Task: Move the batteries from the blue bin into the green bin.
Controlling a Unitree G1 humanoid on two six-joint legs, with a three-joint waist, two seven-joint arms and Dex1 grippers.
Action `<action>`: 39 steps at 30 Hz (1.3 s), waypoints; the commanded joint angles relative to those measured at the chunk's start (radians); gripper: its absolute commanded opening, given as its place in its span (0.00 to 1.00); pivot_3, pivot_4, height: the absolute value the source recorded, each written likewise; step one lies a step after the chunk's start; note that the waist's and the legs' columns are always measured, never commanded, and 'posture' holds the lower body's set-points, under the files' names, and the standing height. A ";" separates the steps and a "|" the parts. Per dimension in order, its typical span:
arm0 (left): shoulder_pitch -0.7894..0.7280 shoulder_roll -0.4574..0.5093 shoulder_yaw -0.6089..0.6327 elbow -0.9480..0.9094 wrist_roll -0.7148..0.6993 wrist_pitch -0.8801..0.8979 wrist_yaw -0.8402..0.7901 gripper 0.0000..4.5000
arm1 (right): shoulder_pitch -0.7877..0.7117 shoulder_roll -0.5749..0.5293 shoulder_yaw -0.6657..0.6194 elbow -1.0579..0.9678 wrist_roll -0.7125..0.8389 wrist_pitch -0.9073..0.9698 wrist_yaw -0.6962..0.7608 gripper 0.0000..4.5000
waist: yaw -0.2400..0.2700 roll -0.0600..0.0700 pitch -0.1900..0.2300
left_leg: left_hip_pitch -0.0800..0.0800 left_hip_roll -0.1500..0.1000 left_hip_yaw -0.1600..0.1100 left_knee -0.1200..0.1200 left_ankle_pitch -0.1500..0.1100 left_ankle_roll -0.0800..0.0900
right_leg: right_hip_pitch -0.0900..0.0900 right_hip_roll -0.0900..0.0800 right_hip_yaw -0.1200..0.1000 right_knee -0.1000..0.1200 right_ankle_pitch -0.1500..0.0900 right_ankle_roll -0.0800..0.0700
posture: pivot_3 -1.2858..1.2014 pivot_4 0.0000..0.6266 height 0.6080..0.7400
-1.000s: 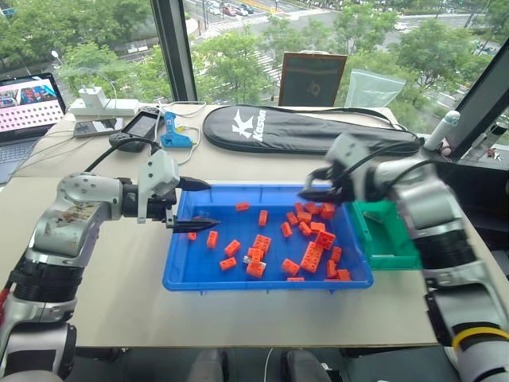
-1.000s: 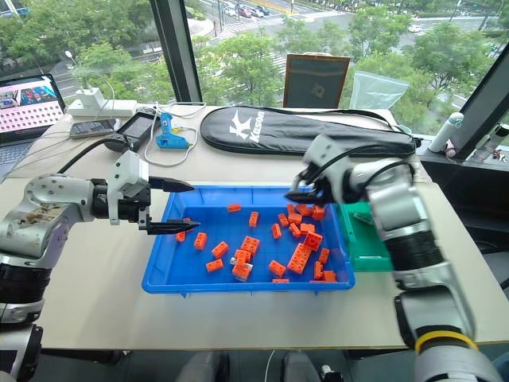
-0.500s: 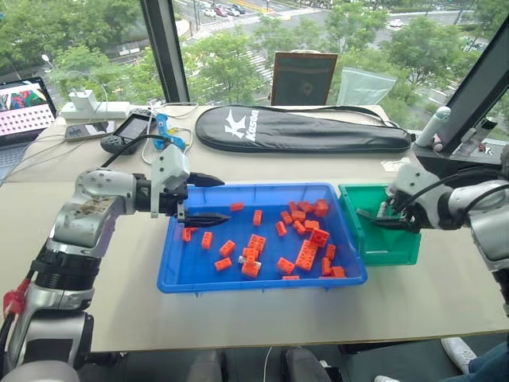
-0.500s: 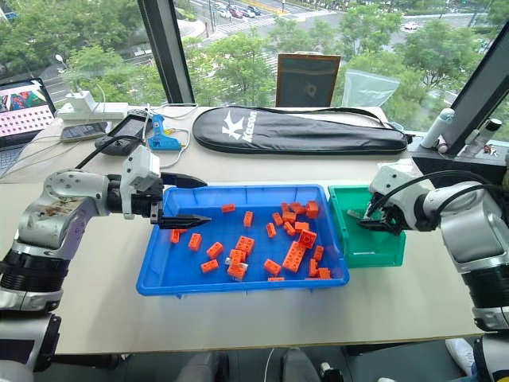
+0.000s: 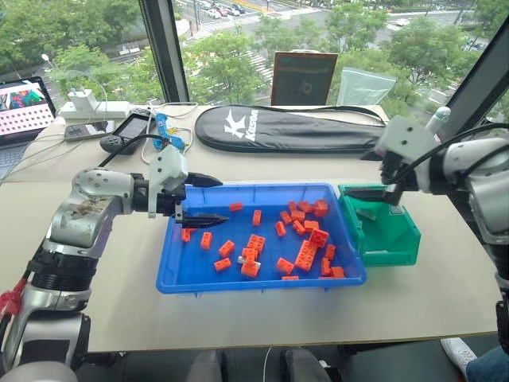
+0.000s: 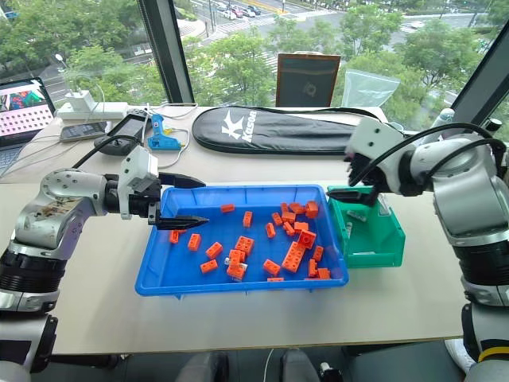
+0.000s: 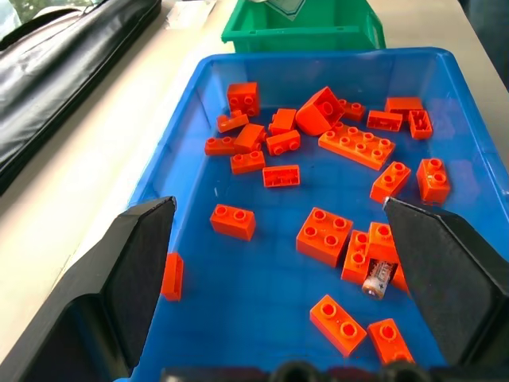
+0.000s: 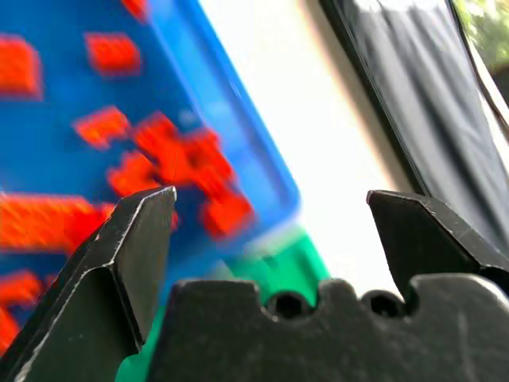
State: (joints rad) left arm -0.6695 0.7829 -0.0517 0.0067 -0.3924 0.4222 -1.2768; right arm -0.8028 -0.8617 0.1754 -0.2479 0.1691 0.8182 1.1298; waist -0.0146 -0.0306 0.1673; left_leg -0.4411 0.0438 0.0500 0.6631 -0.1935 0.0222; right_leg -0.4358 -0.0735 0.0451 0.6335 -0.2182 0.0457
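Battery [image 7: 378, 278]: one, silver-grey, lying among orange bricks [image 5: 306, 255] in the blue bin [image 5: 191, 278], toward its near side. Batteries [image 6: 356, 216]: small grey pieces inside the green bin [image 6: 380, 251], which stands touching the blue bin's right end. Right gripper [image 5: 372, 173]: fingers spread wide, empty, above the green bin's far corner. Left gripper [image 5: 208, 199]: fingers apart, empty, over the blue bin's left end.

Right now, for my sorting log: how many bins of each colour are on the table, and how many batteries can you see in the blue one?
Blue bin: 1
Green bin: 1
Battery seen in the blue bin: 1
Total: 3
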 commanded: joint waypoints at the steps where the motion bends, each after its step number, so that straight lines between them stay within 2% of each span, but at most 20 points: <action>1: -0.013 0.014 0.026 -0.050 -0.018 0.014 0.009 1.00 | 0.041 0.083 0.093 -0.106 0.055 0.037 -0.004 1.00 | 0.002 0.000 0.000 | 0.000 0.000 0.000 0.000 0.000 0.000 | 0.000 0.000 0.000 0.000 0.000 0.000 | 0.52 0.24 1.00; 10: 0.000 0.056 0.040 -0.079 -0.031 0.048 -0.009 1.00 | 0.060 0.238 0.223 -0.131 0.074 0.069 -0.076 1.00 | 0.007 0.000 0.000 | -0.002 -0.001 0.000 0.002 0.000 0.000 | 0.000 -0.001 -0.001 0.000 0.000 0.000 | 0.52 0.24 1.00; 16: 0.007 0.068 0.044 -0.095 -0.036 0.062 -0.006 1.00 | 0.081 0.321 0.256 -0.122 0.078 0.114 -0.153 1.00 | 0.002 0.000 0.000 | -0.002 -0.001 0.000 0.002 0.000 0.000 | -0.001 -0.001 -0.001 0.001 0.000 0.000 | 0.52 0.24 1.00; 28: 0.011 0.072 0.041 -0.104 -0.039 0.071 -0.001 1.00 | 0.094 0.361 0.280 -0.093 0.075 0.129 -0.226 1.00 | 0.002 0.000 0.000 | -0.002 -0.001 0.000 0.002 0.000 0.000 | -0.001 -0.001 -0.001 0.001 0.000 0.000 | 0.52 0.24 1.00; 33: 0.004 0.070 0.037 -0.091 -0.034 0.061 -0.006 1.00 | 0.102 0.354 0.289 -0.070 0.073 0.115 -0.221 0.71 | 0.002 0.000 0.000 | -0.002 -0.001 0.000 0.002 0.000 0.000 | -0.001 -0.001 -0.001 0.001 0.000 0.000 | 0.52 0.24 1.00; 36: 0.004 0.068 0.036 -0.093 -0.034 0.062 -0.005 1.00 | 0.103 0.353 0.287 -0.066 0.073 0.112 -0.221 0.46 | 0.002 0.000 0.000 | -0.002 -0.001 0.000 0.002 0.000 0.000 | -0.001 -0.001 -0.001 0.001 0.000 0.000 | 0.52 0.24 1.00; 38: 0.003 0.066 0.035 -0.093 -0.034 0.061 -0.004 1.00 | 0.101 0.350 0.282 -0.066 0.075 0.112 -0.219 0.33 | 0.002 0.000 0.000 | -0.002 -0.001 0.000 0.002 0.000 0.000 | -0.001 -0.001 -0.001 0.001 0.000 0.000 | 0.52 0.24 1.00; 39: 0.003 0.065 0.035 -0.093 -0.034 0.061 -0.004 1.00 | 0.097 0.349 0.276 -0.067 0.077 0.114 -0.218 0.31 | 0.002 0.000 0.000 | -0.002 -0.001 0.000 0.002 0.000 0.000 | -0.001 -0.001 -0.001 0.001 0.000 0.000 | 0.52 0.24 1.00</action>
State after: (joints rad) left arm -0.6538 0.8388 -0.0345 -0.0700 -0.4209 0.5000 -1.2784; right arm -0.6976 -0.5053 0.4664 -0.2998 0.2391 0.9473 0.9112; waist -0.0127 -0.0306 0.1674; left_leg -0.4428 0.0429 0.0495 0.6646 -0.1934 0.0221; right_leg -0.4365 -0.0742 0.0444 0.6346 -0.2182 0.0457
